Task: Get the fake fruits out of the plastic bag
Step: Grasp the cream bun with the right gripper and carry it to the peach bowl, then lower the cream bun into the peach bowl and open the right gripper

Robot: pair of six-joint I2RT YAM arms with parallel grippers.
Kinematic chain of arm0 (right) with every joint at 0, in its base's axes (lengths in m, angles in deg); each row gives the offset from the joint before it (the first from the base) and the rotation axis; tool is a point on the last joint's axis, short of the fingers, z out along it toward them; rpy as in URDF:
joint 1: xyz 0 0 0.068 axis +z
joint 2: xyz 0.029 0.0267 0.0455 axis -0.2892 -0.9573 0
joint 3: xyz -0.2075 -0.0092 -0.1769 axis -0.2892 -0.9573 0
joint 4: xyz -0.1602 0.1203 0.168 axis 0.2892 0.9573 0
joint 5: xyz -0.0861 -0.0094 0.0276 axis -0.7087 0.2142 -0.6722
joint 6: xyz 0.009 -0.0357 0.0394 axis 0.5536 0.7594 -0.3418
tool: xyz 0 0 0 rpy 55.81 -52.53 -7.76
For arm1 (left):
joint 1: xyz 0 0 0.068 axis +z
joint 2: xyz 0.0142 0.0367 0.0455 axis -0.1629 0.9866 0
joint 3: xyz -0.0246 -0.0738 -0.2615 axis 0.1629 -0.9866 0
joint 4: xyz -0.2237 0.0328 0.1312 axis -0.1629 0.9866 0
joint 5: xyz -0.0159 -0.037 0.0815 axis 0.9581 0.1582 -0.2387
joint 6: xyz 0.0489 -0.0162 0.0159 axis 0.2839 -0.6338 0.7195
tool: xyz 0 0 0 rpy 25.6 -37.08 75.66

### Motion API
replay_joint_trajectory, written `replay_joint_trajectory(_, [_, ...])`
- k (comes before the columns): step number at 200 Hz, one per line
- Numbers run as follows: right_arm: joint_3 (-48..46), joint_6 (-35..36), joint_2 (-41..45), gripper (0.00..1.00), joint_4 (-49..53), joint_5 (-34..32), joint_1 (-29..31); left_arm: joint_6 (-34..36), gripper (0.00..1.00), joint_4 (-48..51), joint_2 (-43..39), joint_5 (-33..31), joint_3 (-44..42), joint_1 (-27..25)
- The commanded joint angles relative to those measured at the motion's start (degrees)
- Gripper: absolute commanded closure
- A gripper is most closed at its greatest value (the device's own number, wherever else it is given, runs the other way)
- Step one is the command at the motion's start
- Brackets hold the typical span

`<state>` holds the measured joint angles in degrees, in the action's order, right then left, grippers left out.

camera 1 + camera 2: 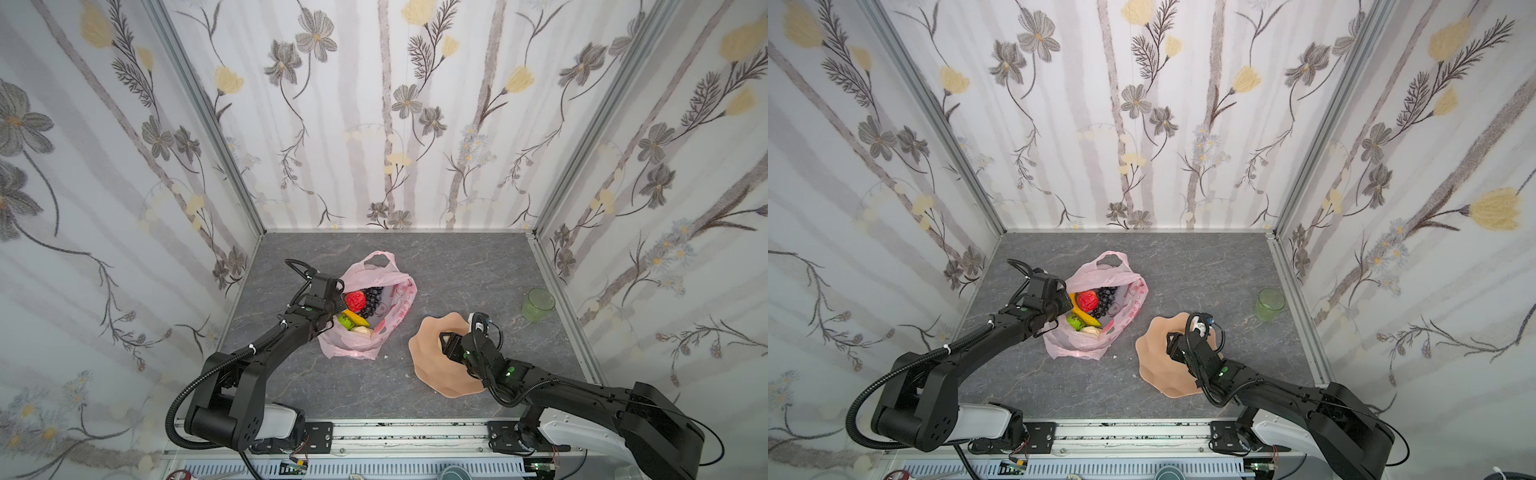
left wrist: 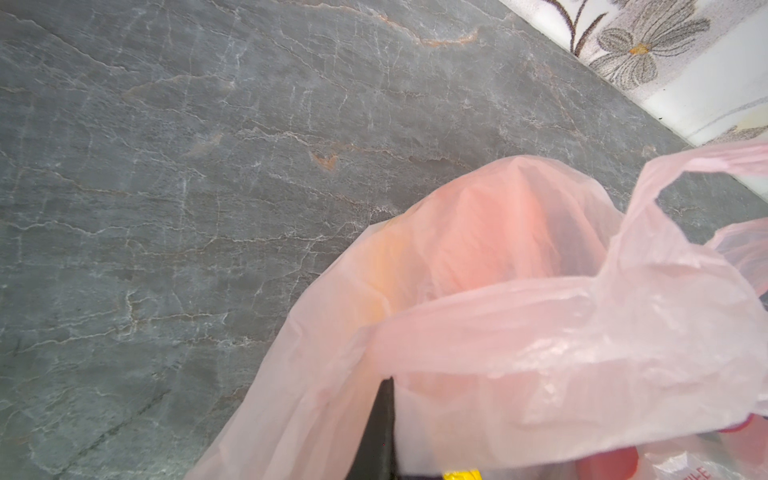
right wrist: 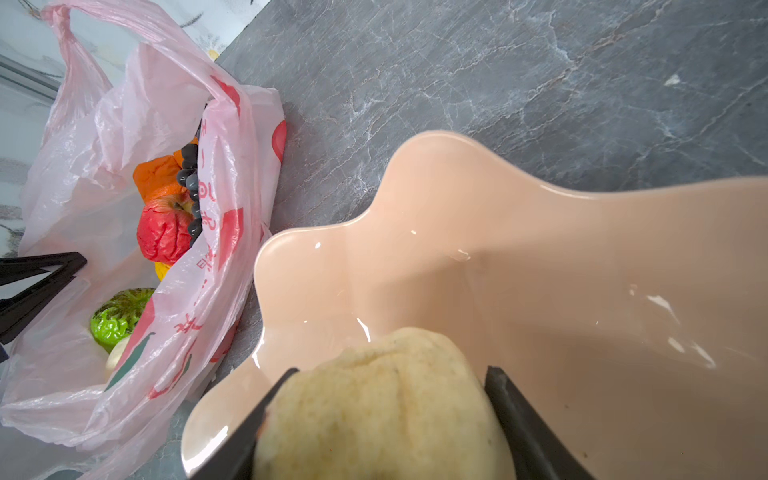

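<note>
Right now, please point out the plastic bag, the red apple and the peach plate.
plastic bag [image 1: 349, 347], in a top view, on its near wall.
red apple [image 1: 355, 300], in a top view, on its wrinkled top.
peach plate [image 1: 430, 361], in a top view, on its bare left part.

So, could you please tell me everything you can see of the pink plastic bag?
The plastic bag is thin, translucent pink, crinkly film with red print and loop handles. It lies on the grey table, mouth open, apart from the peach plate. Fake fruits sit inside: apple, grapes, banana, a green one. The left gripper's jaws are shut on its rim.
</note>
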<state>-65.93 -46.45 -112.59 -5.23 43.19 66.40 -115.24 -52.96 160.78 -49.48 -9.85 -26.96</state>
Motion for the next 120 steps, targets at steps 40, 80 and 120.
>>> replay_joint_trajectory(40, [-3.3, -6.4, 1.0, 0.4, -6.9, -10.7, 4.6, -0.4, 1.0, -1.3, -0.6, -0.3, 0.4, 0.2])
replay_joint_trajectory(80, [-3.3, -6.8, -2.3, 0.32, -10.1, -11.0, 5.2, -0.5, 1.0, -1.4, -0.5, 0.2, 0.7, 0.2])
replay_joint_trajectory(120, [-3.1, -7.4, -3.7, 0.2, -10.3, -11.3, 5.5, -0.3, 1.0, -1.5, -0.5, 0.5, -0.1, 0.3])
